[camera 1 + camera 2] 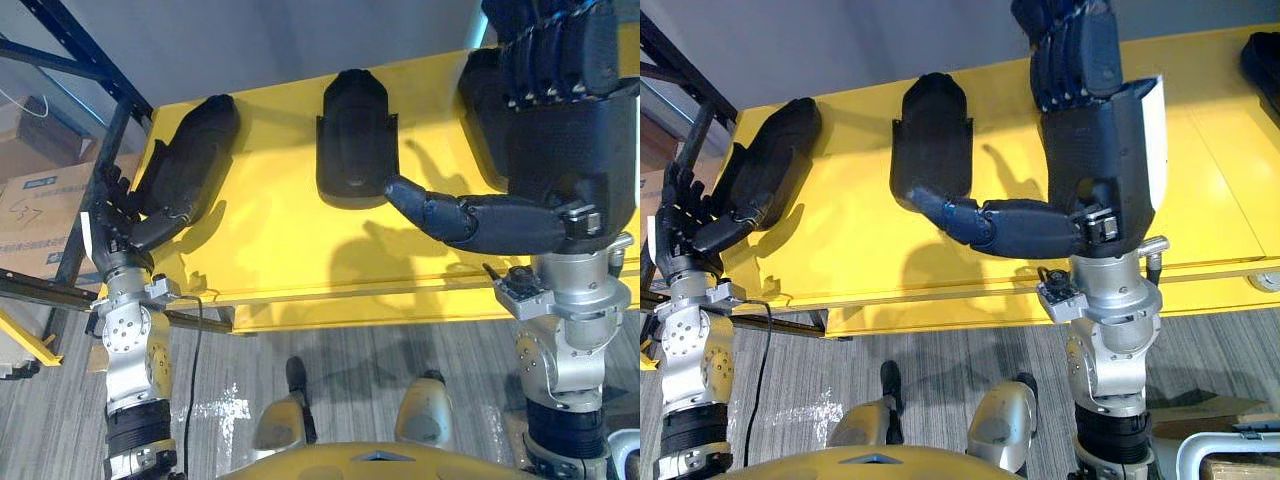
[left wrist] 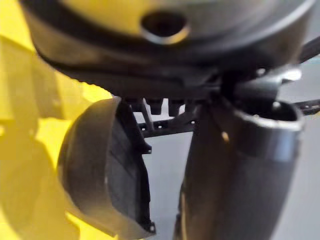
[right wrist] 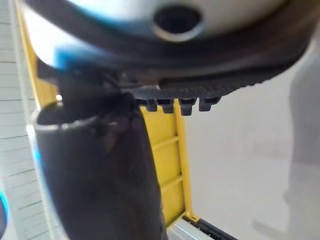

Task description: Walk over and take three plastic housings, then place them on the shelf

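Black plastic housings lie on a yellow shelf [image 1: 300,250]. One housing [image 1: 190,155] lies at the shelf's left end, a second [image 1: 355,130] in the middle, and a third [image 1: 1265,55] at the far right edge. My left hand [image 1: 112,215] is at the near end of the left housing [image 2: 107,170], fingers relaxed and open, thumb [image 2: 240,170] held clear of the housing. My right hand [image 1: 1095,150] is raised above the shelf to the right of the middle housing, fingers straight, thumb stretched out towards the left, holding nothing.
Dark blue rack uprights [image 1: 100,150] stand at the shelf's left end, with cardboard boxes [image 1: 40,205] behind them. The shelf's front lip [image 1: 350,305] runs across just before me. A grey wall [image 1: 250,40] backs the shelf. Grey floor lies below.
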